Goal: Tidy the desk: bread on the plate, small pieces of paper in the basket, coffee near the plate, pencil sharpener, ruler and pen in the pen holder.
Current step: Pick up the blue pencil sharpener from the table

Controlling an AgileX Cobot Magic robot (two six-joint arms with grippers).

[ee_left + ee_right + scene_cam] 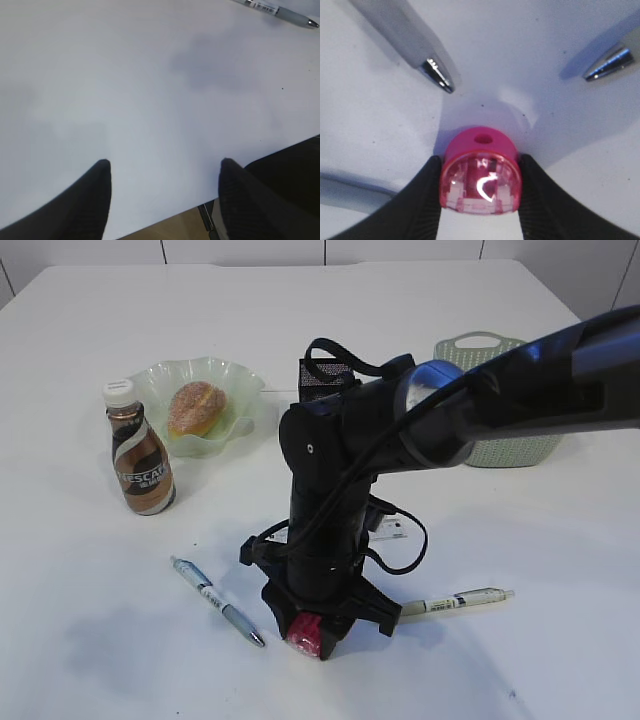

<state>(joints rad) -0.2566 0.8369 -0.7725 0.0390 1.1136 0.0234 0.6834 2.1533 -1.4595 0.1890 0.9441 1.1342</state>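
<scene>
A pink pencil sharpener with a clear face sits on the white desk, and my right gripper is shut on it, one finger pressed to each side. From outside, the sharpener shows under the right gripper near the front edge. One pen lies to its left, another pen to its right. The bread rests in the plate, with the coffee beside it. The pen holder stands behind the arm. My left gripper hangs open over bare desk. No small pieces of paper show.
The basket stands at the back right, partly behind the right arm. A short marked strip, perhaps the ruler, peeks out behind the arm. Both pen tips point toward the sharpener. The desk's front edge lies just below the left fingers.
</scene>
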